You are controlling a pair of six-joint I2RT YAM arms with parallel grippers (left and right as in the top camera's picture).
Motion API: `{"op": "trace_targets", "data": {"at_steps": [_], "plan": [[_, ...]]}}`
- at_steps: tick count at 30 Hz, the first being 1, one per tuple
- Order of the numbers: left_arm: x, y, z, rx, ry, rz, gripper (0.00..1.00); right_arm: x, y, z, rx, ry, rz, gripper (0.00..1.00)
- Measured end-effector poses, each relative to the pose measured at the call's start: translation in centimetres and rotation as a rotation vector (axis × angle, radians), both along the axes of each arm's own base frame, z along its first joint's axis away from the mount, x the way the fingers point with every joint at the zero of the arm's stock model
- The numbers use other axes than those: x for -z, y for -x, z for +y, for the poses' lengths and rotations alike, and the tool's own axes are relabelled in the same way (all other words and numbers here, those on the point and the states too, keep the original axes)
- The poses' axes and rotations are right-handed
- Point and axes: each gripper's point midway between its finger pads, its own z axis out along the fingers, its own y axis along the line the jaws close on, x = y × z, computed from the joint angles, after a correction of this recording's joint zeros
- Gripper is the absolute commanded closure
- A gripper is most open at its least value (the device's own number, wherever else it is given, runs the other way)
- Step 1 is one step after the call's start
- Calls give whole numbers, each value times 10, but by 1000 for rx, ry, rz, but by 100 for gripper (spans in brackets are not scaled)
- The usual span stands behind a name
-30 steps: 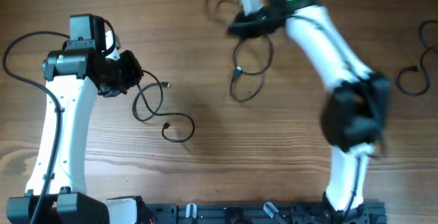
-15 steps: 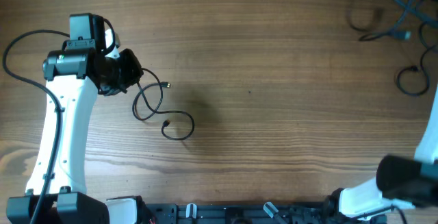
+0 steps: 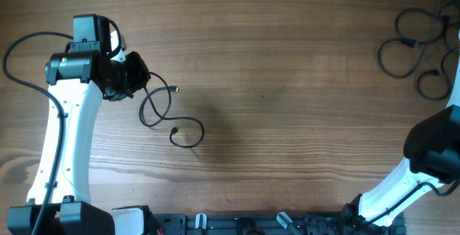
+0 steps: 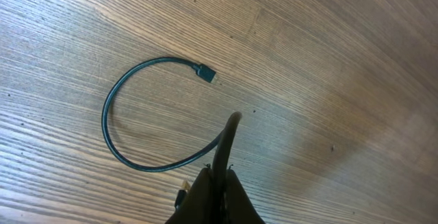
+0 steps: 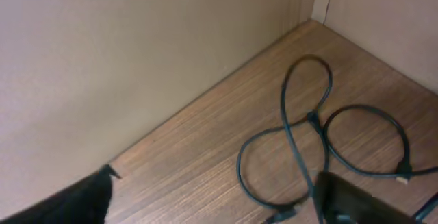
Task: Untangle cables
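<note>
A thin black cable [image 3: 172,132] lies in two small loops on the wooden table beside my left gripper [image 3: 136,77]. In the left wrist view the left gripper [image 4: 219,179] is shut on this cable [image 4: 226,142], which stands up between the fingers. The rest of it curves away in an open loop to a small plug end [image 4: 205,73]. More cables [image 3: 410,43] lie in loose overlapping loops at the far right corner. In the right wrist view my right gripper [image 5: 219,200] hangs wide open above these loops [image 5: 313,119]. Nothing is between its fingers [image 5: 356,200].
A pale wall [image 5: 137,59] rises along the table's far edge, right behind the right-hand cables. The right arm [image 3: 435,149] reaches up along the right edge of the overhead view. Thick black arm wires [image 3: 14,55] arc beside the left arm.
The right arm swung from the top middle of the table to the far right corner with a cable, and its gripper opened. The cable now lies there in loops. The left arm stayed still.
</note>
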Motion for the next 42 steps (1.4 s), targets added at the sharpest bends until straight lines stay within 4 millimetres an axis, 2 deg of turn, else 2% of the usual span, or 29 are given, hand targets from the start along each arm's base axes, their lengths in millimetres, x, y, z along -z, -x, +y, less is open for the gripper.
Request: {"op": "trace_targets", "data": {"at_steps": [6, 9, 11, 13, 17, 19, 21, 23, 26, 28, 30, 33, 35, 38, 40, 41, 42], "plan": [[1, 1, 0, -1, 1, 6, 96, 11, 10, 5, -1, -34, 57, 0], [0, 1, 0, -3, 2, 6, 96, 1, 27, 16, -18, -58, 86, 0], [1, 2, 0, -3, 2, 8, 96, -17, 42, 28, -51, -64, 82, 1], [1, 2, 0, -3, 2, 8, 96, -58, 68, 51, -117, -62, 41, 0], [1, 2, 0, -3, 2, 8, 96, -118, 118, 96, -250, -70, -42, 0], [1, 2, 0, -3, 2, 8, 96, -136, 143, 120, -328, -86, -67, 1], [1, 1, -2, 0, 8, 7, 96, -146, 162, 141, -405, -102, -76, 0], [-1, -2, -7, 14, 25, -12, 96, -148, 175, 158, -480, -119, -71, 1], [-7, -12, -21, 55, 51, -62, 96, -152, 185, 174, -559, -128, -80, 0], [-14, -24, -43, 115, 72, -129, 96, -157, 191, 180, -587, -125, -92, 0], [-21, -33, -55, 143, 82, -182, 96, -160, 195, 185, -606, -128, -101, 1], [-36, -49, -81, 205, 124, -282, 96, -161, 204, 204, -690, -143, -102, 1], [-47, -61, -102, 262, 194, -352, 96, -158, 207, 225, -775, -157, -87, 0], [-51, -70, -131, 355, 332, -386, 96, -150, 207, 268, -929, -177, -57, 1], [-47, -69, -141, 393, 396, -368, 91, -145, 206, 286, -991, -187, -35, 2], [-43, -66, -145, 409, 423, -345, 82, -140, 205, 300, -1040, -196, -18, 2], [-38, -62, -149, 424, 441, -320, 60, -135, 204, 311, -1078, -201, -2, 3]]}}
